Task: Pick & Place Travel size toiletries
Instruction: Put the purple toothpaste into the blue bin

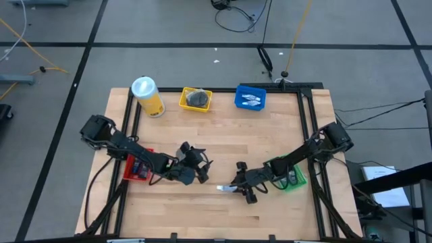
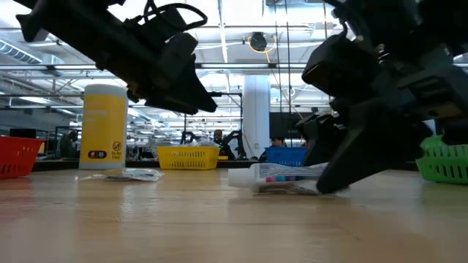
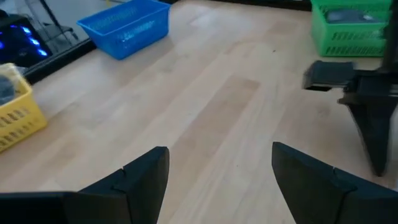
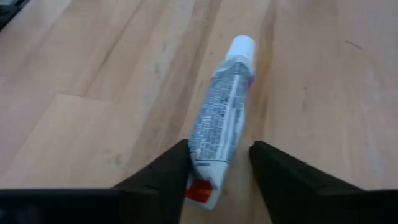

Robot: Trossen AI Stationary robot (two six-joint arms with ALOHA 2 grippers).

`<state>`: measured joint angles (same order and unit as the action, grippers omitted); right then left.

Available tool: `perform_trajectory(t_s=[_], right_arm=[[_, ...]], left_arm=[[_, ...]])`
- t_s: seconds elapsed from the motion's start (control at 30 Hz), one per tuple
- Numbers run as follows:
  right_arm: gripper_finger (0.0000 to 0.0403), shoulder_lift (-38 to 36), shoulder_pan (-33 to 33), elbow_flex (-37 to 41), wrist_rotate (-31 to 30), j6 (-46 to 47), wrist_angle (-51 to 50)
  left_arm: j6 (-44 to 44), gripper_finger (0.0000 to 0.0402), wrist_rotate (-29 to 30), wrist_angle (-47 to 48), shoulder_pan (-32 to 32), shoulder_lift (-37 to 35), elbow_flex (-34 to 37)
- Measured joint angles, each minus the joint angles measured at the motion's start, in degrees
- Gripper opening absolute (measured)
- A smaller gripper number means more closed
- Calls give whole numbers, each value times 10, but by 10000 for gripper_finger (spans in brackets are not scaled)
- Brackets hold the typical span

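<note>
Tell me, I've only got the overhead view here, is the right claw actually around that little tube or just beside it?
Observer: Around it. In the right wrist view the tube lies between the right claw's fingers, crimped end nearest the claw, with a gap showing on one side.
Operator: Is it off the table yet?
Observer: No. The low view shows it lying flat on the table, white cap pointing away from the claw.
Operator: And is the left claw holding anything?
Observer: No. Its wrist view shows the left claw open, with only bare wood between the fingers.
</note>
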<state>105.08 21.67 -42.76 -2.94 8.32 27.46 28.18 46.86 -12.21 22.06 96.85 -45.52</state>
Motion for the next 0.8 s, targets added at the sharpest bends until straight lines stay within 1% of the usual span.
perform_trajectory(t_s=[0.13,0.3,0.4,0.5,0.57,0.63,0.7,0.8], right_arm=[[109,0,-9,0,-4,0,0],[39,-25,-14,1,-64,4,-33],[11,-75,-29,1,-84,8,-90],[5,-141,-59,1,-132,8,-158],[6,-192,-101,1,-148,9,-216],[7,-238,-162,1,-147,11,-276],[5,-273,-240,1,-128,-9,-330],[3,-292,-372,1,-87,-82,-346]], left_arm=[[0,274,-9,-1,-2,0,0],[0,266,-22,3,-1,0,0],[-3,260,-24,9,5,-1,0],[9,256,-24,43,14,-11,0],[39,255,-25,88,18,-23,0],[71,255,-24,128,21,-31,0],[97,255,-15,161,24,-33,0],[110,255,-4,172,25,-33,0]])
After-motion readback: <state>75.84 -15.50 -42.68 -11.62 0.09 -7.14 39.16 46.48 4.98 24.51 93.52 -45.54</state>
